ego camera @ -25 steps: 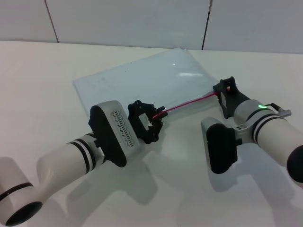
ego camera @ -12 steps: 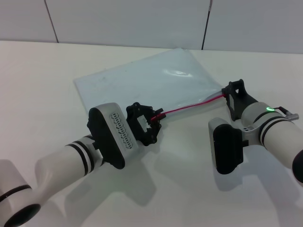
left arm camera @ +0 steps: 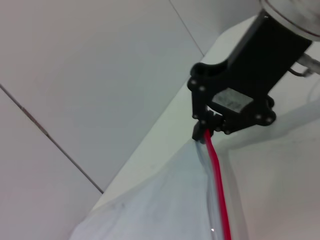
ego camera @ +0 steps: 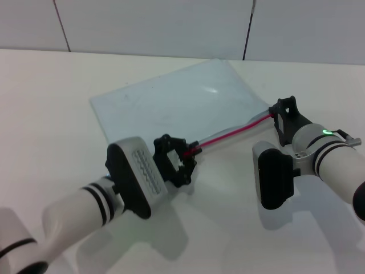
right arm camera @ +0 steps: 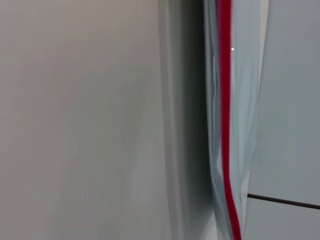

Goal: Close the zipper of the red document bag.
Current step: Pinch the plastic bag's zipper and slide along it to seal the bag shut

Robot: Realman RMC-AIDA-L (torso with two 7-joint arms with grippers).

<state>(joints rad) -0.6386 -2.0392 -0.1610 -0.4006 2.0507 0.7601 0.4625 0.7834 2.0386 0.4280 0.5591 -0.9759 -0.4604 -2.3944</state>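
Observation:
The red document bag [ego camera: 171,100] lies flat on the white table, a pale translucent pouch. Its zipper [ego camera: 231,133] is a thin red strip along the near long edge, pulled taut and raised a little off the table. My left gripper [ego camera: 193,151] is shut on the bag's edge partway along the zipper. My right gripper [ego camera: 276,115] is shut on the zipper at its right end; the slider is most likely hidden between the left gripper's fingers. The left wrist view shows the right gripper [left arm camera: 206,133] pinching the zipper [left arm camera: 220,200]. The right wrist view shows the zipper [right arm camera: 225,100] and the bag [right arm camera: 245,125].
The white table [ego camera: 51,97] runs out to the left of the bag and toward me. A pale tiled wall [ego camera: 154,23] stands just behind the bag's far edge.
My right gripper has pulled the zipper's end to the right, then held still. The red strip is longer and tauter, and the bag has shifted slightly. The left gripper moved a little toward me.

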